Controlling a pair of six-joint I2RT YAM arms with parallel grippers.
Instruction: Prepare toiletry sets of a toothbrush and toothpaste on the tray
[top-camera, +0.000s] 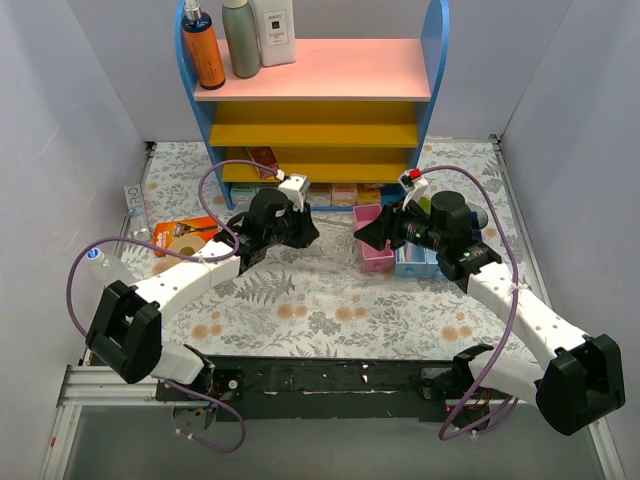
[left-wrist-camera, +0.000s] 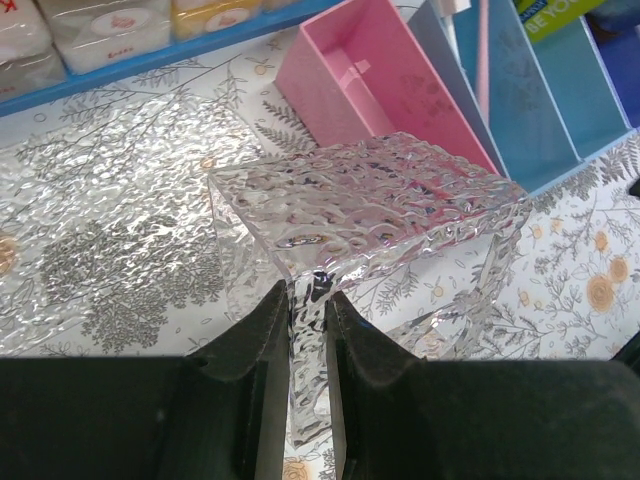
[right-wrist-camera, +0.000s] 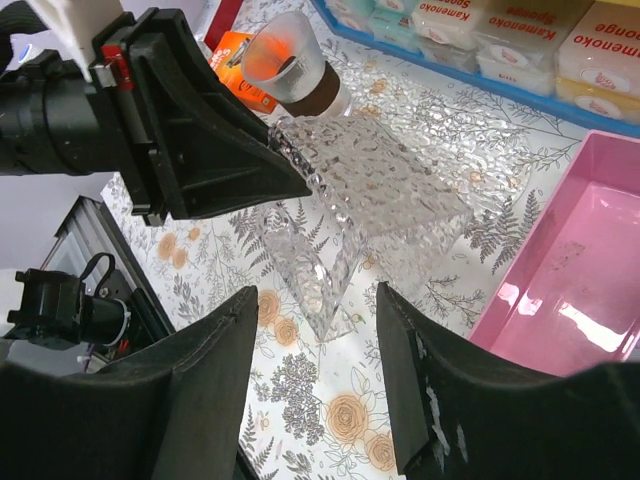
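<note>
The tray (left-wrist-camera: 370, 200) is clear and ripple-textured, tilted up off the floral mat in front of the pink bin; it also shows in the right wrist view (right-wrist-camera: 370, 180). My left gripper (left-wrist-camera: 308, 290) is shut on the tray's near wall, holding it from the left (top-camera: 310, 232). My right gripper (right-wrist-camera: 318, 295) stands open just off the tray's lower corner, touching nothing (top-camera: 368, 238). A see-through cup (right-wrist-camera: 290, 60) with a dark base sits beyond the tray. A lime-green toothpaste tube end (left-wrist-camera: 550, 15) and a thin handle, perhaps a toothbrush (left-wrist-camera: 482, 50), stand in the blue bin.
A pink bin (top-camera: 375, 250) and blue bins (top-camera: 415, 260) stand right of centre. A blue, pink and yellow shelf (top-camera: 320, 100) with bottles on top fills the back, boxed soaps (right-wrist-camera: 520, 30) along its bottom. An orange packet (top-camera: 180, 232) lies at the left.
</note>
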